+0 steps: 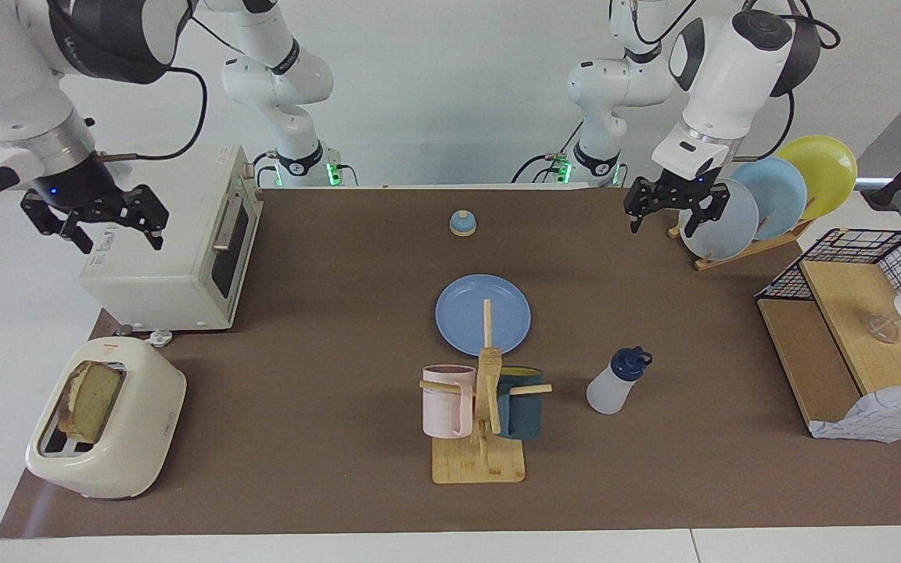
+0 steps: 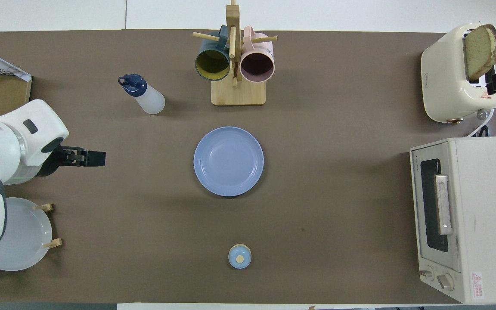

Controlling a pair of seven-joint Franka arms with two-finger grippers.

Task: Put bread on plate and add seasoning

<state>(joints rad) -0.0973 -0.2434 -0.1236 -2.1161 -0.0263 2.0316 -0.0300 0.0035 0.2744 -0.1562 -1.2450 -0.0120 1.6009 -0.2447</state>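
Both my claws are up with jaws apart, empty: left gripper (image 1: 671, 213) beside the plate rack (image 1: 740, 249), right gripper (image 1: 95, 221) over the toaster oven (image 1: 177, 258). Bread (image 1: 91, 400) sits in the toaster (image 1: 134, 438); plate (image 1: 466, 313) mid-table, seasoning (image 1: 615, 381) farther out.

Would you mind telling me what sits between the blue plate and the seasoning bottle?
Nothing does: in the overhead view only bare brown mat separates the blue plate from the seasoning bottle. The mug rack stands off to one side.

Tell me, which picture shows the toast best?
The facing view: the square tan bread slice shows its broad face, standing in the cream toaster. The overhead view shows the bread slantwise, with the toaster partly covered by an arm.
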